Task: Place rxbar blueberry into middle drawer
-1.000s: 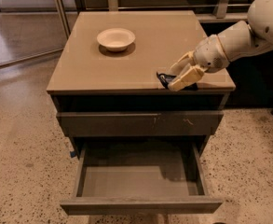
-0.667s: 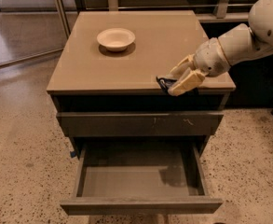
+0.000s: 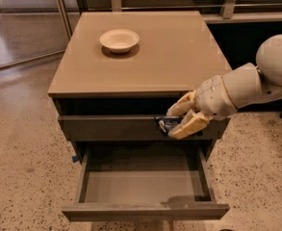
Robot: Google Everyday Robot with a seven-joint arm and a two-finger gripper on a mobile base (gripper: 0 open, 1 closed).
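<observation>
My gripper [image 3: 175, 120] comes in from the right and is shut on the rxbar blueberry [image 3: 163, 125], a small dark bar with blue markings. It holds the bar in the air in front of the upper drawer front, off the cabinet top. The middle drawer [image 3: 140, 186] is pulled open below it, showing a smooth grey floor with nothing in it. The bar hangs above the right half of the open drawer.
A cream round bowl [image 3: 119, 40] sits at the back of the tan cabinet top [image 3: 188, 57]. The upper drawer front [image 3: 107, 128] is shut. A speckled floor surrounds the cabinet. A dark shelf unit stands behind on the right.
My gripper has carried the bar off the right side of the cabinet top, forward and down, to in front of the upper drawer front above the open drawer.
</observation>
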